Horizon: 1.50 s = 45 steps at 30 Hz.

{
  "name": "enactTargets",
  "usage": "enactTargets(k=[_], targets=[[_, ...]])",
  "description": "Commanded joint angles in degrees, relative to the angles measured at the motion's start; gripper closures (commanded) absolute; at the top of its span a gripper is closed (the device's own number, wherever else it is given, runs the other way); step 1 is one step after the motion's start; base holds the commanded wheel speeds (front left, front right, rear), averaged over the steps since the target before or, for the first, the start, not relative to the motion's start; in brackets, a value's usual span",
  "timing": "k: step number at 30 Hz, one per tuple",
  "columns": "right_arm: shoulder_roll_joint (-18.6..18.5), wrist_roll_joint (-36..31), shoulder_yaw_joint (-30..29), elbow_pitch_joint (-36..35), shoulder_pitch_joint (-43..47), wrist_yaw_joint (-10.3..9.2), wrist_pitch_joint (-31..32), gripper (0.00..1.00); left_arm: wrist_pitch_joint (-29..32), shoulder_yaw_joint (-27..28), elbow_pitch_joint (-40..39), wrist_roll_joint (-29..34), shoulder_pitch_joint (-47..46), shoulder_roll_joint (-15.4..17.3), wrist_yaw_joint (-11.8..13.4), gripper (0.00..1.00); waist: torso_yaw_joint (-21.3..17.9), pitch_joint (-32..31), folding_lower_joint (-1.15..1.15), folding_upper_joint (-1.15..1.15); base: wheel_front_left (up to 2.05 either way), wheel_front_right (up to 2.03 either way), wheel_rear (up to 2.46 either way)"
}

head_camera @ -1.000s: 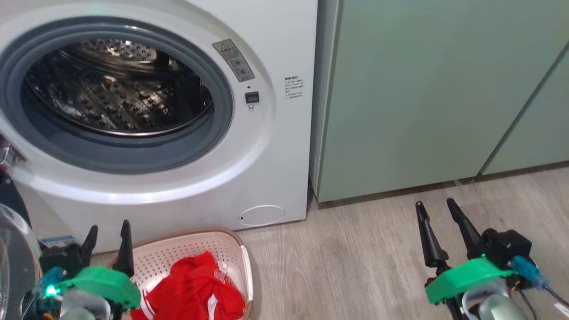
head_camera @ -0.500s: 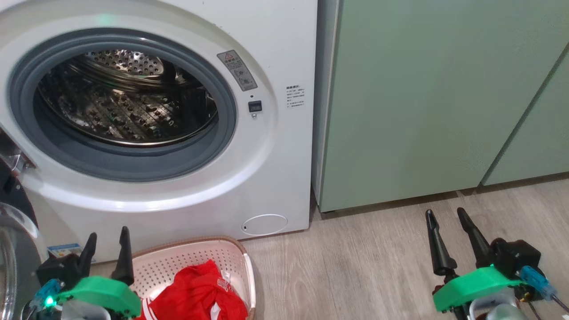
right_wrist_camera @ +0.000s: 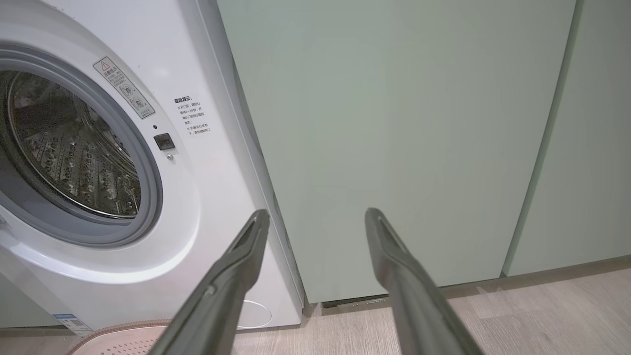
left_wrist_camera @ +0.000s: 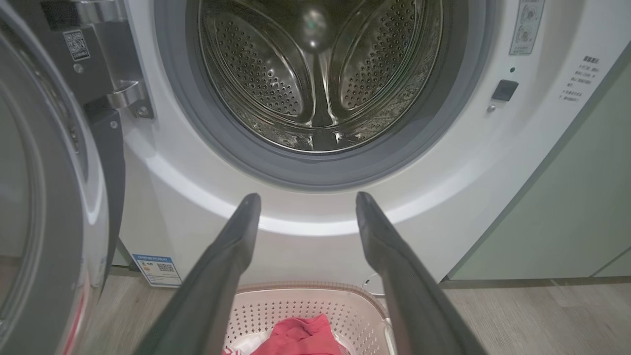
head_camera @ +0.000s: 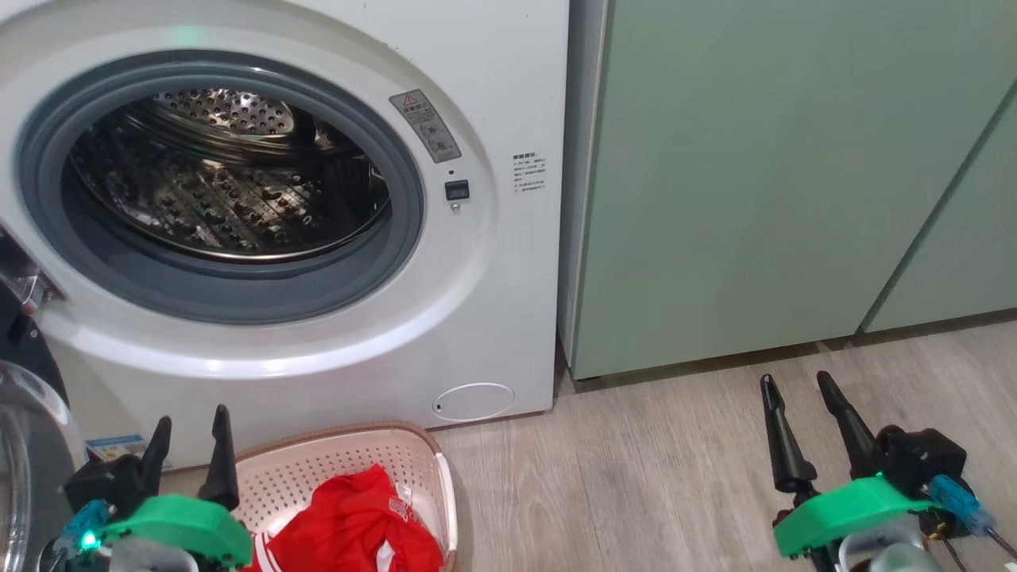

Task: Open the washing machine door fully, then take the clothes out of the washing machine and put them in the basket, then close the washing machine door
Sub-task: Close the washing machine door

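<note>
The white washing machine [head_camera: 493, 302] stands with its mouth uncovered, grey gasket around a bare steel drum [head_camera: 222, 191]. Its door [head_camera: 20, 445] hangs swung out at the far left; in the left wrist view the door [left_wrist_camera: 44, 207] shows edge-on with its hinge. On the floor before the machine sits the cream basket [head_camera: 397, 449] holding red clothes [head_camera: 349, 524]. My left gripper [head_camera: 191, 425] is open above the basket's left end, nothing between its fingers [left_wrist_camera: 236, 231]. My right gripper [head_camera: 794, 381] is open over the wooden floor, facing the cabinets.
Pale green cabinet doors [head_camera: 755, 175] stand right of the machine. Wooden floor [head_camera: 636, 477] stretches between the basket and my right gripper. A small round flap [head_camera: 474, 401] sits low on the machine front.
Between one second and half a second ago the head camera tilted, sliding the whole scene down the picture. Since then nothing has moved; both grippers keep their open stance.
</note>
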Motion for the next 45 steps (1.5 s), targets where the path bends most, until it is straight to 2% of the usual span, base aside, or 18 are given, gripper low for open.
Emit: enactTargets(k=[1,12,33,45], targets=[[-0.42,-0.5,1.4,-1.54,-1.46,0.37,-0.53,0.0,-0.53,2.75,-1.04,0.72,-2.38,0.78,-0.41,0.0,-0.05,-0.02,0.0,0.0,0.0,0.0,0.0],[-0.7,-0.42,1.57,-1.35,-1.47,0.37,-0.53,0.0,-0.53,4.2,-0.49,2.46,-2.73,0.17,-0.73,0.0,-0.05,-0.17,0.0,0.0,-0.34,0.34,0.0],[-0.73,-0.34,1.55,-1.38,-1.49,0.37,-0.53,0.0,-0.53,4.53,-1.12,3.39,-2.9,-0.47,-1.26,0.0,0.2,0.4,0.0,0.0,-1.86,1.86,0.01],[-0.75,-0.34,1.46,-1.23,-1.44,0.37,-0.53,0.0,-0.53,4.05,-1.98,3.4,-2.48,-0.4,-1.35,0.0,0.63,0.27,0.0,0.0,-0.56,0.56,0.0]])
